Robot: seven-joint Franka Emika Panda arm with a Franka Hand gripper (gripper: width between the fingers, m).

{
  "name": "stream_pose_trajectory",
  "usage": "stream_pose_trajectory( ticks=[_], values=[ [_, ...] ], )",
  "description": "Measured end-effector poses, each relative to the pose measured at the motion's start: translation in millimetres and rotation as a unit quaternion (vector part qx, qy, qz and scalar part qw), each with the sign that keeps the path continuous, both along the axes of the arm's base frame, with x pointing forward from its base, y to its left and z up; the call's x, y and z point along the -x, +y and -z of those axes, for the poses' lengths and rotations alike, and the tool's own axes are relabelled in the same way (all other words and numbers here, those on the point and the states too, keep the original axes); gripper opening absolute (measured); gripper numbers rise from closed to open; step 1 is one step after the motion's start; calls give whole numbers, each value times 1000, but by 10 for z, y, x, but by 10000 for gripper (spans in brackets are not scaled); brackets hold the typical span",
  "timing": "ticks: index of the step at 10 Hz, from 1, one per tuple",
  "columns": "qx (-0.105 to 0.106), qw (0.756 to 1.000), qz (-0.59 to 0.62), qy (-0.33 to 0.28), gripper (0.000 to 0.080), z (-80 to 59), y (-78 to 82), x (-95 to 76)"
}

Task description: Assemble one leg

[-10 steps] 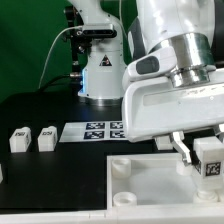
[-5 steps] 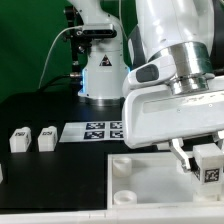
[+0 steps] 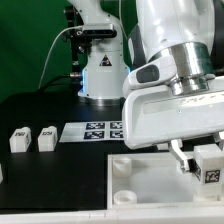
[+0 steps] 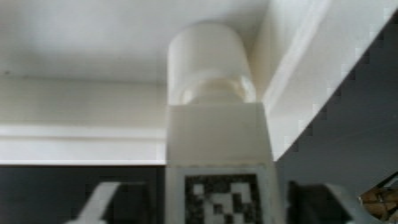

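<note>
My gripper [image 3: 203, 160] is opening around a leg [image 3: 209, 158], a small white block with a black-and-white tag. The leg is upright at the exterior view's right, over the near right corner of the large white square piece [image 3: 150, 185]. I cannot tell whether the leg's lower end touches that piece. In the wrist view the leg [image 4: 217, 120] runs between my fingers [image 4: 107, 205], its rounded end against the white square piece [image 4: 80, 110]. Two more legs [image 3: 19, 139] [image 3: 47, 137] lie on the black table at the left.
The marker board [image 3: 100, 130] lies behind the square piece. The square piece shows round sockets [image 3: 120, 168] [image 3: 124, 198] on its left corners. Another robot base [image 3: 100, 75] stands at the back. A further white part shows at the far left edge [image 3: 1, 172].
My gripper has lowered slightly with the leg, toward the square piece. It has held still over the last half second. The loose legs have not moved.
</note>
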State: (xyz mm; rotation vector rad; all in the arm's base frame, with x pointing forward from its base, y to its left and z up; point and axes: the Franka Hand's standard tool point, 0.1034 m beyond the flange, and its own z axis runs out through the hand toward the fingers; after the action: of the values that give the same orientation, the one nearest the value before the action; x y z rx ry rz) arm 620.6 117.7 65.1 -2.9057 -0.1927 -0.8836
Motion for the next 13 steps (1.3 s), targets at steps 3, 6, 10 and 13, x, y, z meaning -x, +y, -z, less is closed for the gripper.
stream_pose_trajectory(
  ticks=[3,6,10,13],
  values=[
    [0,1000,0,1,640,6,0,3],
    [0,1000,0,1,647,8,0,4],
    [1,1000,-1,2,649,4,-10,3],
    [4,999,-5,34,649,-181,-33,-31]
  ],
)
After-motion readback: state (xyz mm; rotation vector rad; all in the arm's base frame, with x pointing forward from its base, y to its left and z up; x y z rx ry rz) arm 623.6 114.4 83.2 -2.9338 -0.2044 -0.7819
